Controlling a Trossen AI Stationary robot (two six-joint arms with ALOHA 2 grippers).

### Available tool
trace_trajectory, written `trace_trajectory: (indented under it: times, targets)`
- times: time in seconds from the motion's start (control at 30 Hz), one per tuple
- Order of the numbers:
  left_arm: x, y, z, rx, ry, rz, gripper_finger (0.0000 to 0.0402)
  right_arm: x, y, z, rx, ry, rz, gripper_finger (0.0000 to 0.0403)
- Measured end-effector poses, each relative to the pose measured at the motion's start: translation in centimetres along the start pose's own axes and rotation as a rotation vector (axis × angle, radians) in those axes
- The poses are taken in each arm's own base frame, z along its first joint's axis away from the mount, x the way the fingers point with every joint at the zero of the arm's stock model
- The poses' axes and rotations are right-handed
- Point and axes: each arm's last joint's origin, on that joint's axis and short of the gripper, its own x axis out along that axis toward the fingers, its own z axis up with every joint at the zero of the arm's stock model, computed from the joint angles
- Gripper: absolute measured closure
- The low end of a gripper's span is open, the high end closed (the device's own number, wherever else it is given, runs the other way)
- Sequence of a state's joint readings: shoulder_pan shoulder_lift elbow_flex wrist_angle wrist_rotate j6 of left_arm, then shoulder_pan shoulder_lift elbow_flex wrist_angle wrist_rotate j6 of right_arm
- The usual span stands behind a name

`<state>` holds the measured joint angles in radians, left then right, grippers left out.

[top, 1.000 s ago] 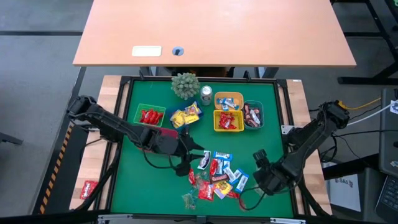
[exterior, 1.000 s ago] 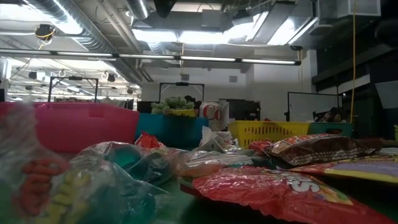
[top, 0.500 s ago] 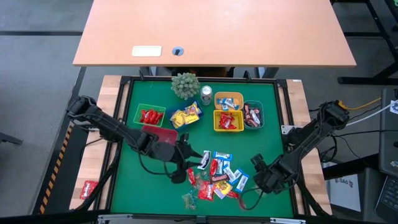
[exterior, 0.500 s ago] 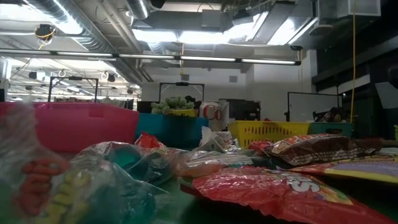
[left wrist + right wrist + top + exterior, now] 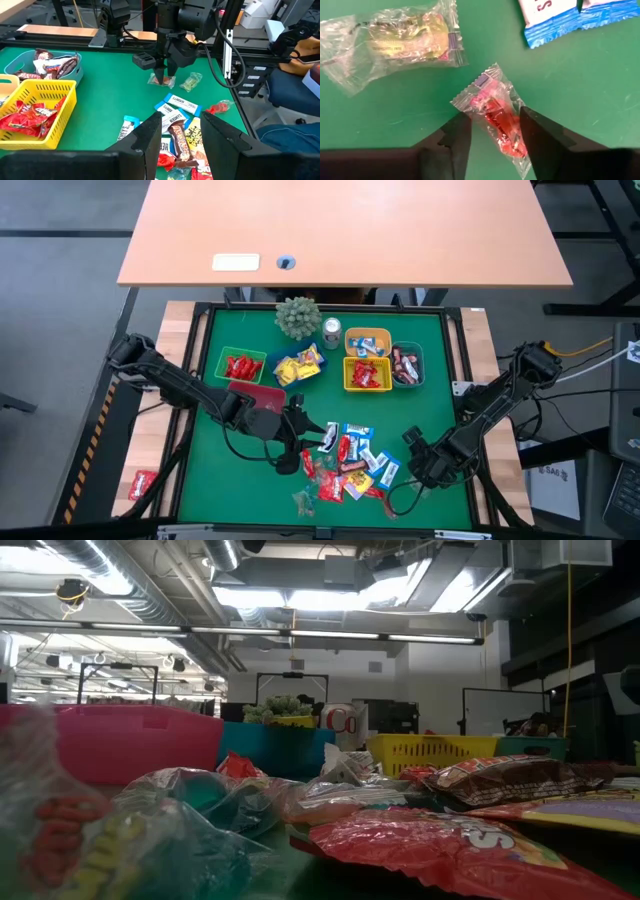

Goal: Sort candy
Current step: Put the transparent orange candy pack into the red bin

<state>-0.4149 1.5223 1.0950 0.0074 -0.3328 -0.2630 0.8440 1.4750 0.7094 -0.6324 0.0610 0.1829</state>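
Your candy [image 5: 350,460] lies heaped on the green mat [image 5: 225,470], near its front edge. Your right gripper [image 5: 492,131] is down at that heap's right side, fingers apart around a clear-wrapped red sweet [image 5: 496,112], not yet clenched. Your left gripper [image 5: 181,131] hovers over the heap's left side, fingers parted, grasping nothing.

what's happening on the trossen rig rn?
Candy sorting, midway. The right end effector straddles a clear-wrapped red candy on the green mat, fingers open on either side of it. The left end effector hovers open over the loose pile. Bins already hold sorted candy.
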Motion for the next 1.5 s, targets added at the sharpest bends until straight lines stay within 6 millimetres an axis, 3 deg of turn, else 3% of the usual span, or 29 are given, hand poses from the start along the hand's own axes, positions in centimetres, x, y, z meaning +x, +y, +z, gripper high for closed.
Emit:
trace_trajectory:
  times: [0.37, 0.57, 0.7, 0.9, 1.13, 1.3, 1.5]
  targets:
    - [-0.1, -0.2, 0.0, 0.003, 0.0, -0.005, 0.0278, -0.3, 0.0, 0.4, 0.055, -0.024, -0.024, 0.0351]
    - [-0.1, -0.2, -0.1, 0.006, 0.0, -0.008, 0.0278, -2.2, -0.7, 2.9, 0.091, -0.116, -0.02, 0.0375]
    - [-0.1, -0.2, -0.1, 0.006, 0.0, -0.008, 0.0278, -4.1, -2.8, 5.0, 0.123, -0.203, -0.09, 0.0376]
    - [-0.1, -0.3, 0.1, 0.008, -0.013, -0.011, 0.0278, -6.6, -7.7, 7.2, 0.212, -0.318, -0.253, 0.0377]
    - [-0.1, -0.2, 0.2, 0.005, -0.028, 0.006, 0.0278, -8.1, -13.0, 8.6, 0.375, -0.561, -0.244, 0.0377]
    - [-0.1, 0.1, 0.3, 0.003, -0.05, 0.09, 0.0278, -8.9, -14.7, 9.2, 0.385, -0.711, -0.148, 0.0377]
    - [0.1, 0.6, 0.4, 0.003, -0.056, 0.125, 0.0278, -9.6, -15.2, 9.8, 0.381, -0.813, -0.153, 0.0377]
